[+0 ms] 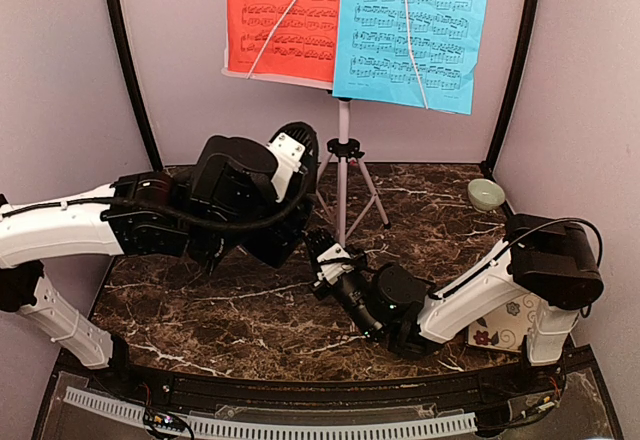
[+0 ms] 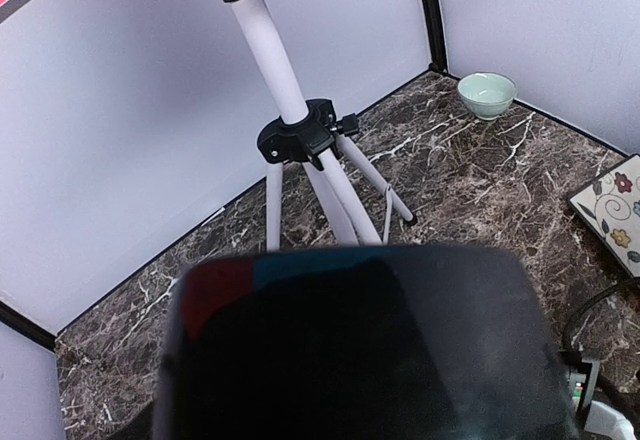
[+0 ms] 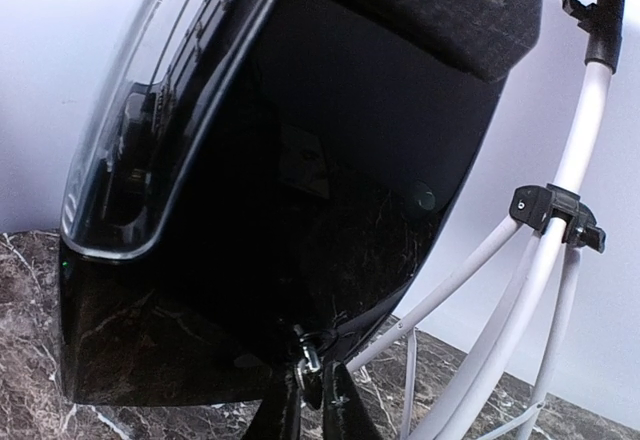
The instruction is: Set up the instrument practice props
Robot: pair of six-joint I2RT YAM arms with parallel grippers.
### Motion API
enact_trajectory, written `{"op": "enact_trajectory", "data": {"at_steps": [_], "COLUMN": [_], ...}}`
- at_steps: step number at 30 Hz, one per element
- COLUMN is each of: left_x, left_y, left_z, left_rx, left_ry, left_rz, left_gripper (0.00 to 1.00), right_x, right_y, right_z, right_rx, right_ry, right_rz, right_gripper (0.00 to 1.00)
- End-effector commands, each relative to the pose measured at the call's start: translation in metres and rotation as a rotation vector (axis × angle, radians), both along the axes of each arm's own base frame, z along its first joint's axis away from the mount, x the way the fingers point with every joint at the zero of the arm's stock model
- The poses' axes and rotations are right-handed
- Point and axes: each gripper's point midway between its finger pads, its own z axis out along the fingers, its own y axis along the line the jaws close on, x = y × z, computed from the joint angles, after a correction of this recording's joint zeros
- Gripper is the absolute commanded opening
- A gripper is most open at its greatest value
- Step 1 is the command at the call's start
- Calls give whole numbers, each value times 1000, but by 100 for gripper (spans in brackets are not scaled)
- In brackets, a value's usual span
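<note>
The white tripod music stand (image 1: 343,160) stands at the back, with a red page (image 1: 280,15) and a cyan-blue page (image 1: 415,25) on its desk. Its pole (image 2: 290,90) and legs (image 3: 560,210) show in both wrist views. My left gripper (image 1: 270,222) is shut on the black metronome (image 1: 285,245), holding it above the marble. The metronome (image 2: 360,350) fills the lower left wrist view and hides the fingers. Its clear cover shows on its dark body (image 3: 300,190). My right gripper (image 3: 312,400) (image 1: 322,245) is shut on the small metal winding key (image 3: 308,355) on its side.
A small pale green bowl (image 1: 486,195) (image 2: 487,93) sits at the back right corner. A floral tile (image 1: 505,325) (image 2: 615,205) lies at the right edge under the right arm. Pale walls with black corner posts enclose the marble table (image 1: 230,310).
</note>
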Motion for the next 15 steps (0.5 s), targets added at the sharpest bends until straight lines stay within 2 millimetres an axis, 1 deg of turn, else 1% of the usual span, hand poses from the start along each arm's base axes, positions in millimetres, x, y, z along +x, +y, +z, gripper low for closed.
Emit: {"op": "enact_trajectory", "data": {"at_steps": [1, 5, 10, 11, 12, 15], "left_x": [-5, -6, -8, -8, -9, -14], "left_y": [3, 1, 4, 5, 8, 10], "left_z": [41, 36, 34, 33, 38, 36], "left_rx": [-149, -139, -162, -164, -189, -225], "left_ry": [-51, -55, -83, -91, -108, -144], "left_rz": [-29, -39, -61, -63, -68, -111], "left_gripper": [0, 0, 0, 0, 0, 0], "right_x": [-2, -4, -8, -8, -8, -5], "right_y": [-4, -8, -15, -17, -18, -22], "right_z": [8, 18, 32, 34, 36, 41], "right_rx": [41, 75, 160, 184, 221, 300], "right_ry": [-8, -2, 36, 55, 87, 172], "right_rz": [-1, 7, 49, 64, 87, 141], "right_gripper": [8, 0, 0, 0, 0, 0]}}
